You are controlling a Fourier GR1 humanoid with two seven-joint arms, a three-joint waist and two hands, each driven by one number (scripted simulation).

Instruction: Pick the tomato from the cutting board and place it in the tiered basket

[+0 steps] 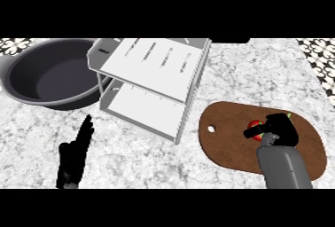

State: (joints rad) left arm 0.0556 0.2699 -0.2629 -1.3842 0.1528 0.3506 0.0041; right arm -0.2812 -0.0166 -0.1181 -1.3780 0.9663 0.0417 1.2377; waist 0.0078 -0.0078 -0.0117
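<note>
— Where do we have the tomato (256, 127)?
— On the cutting board (226, 137), right under our right hand (278, 128), whose fingers curl round it, hiding most of it.
— And the tiered basket (153, 84)?
— Up and to the left; our left hand (77, 153) rests with fingers straight, nearer the basket but idle.

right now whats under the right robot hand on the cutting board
A red tomato with a bit of green, resting on the brown cutting board. The right robot hand covers most of it, so its full shape is hidden.
</note>
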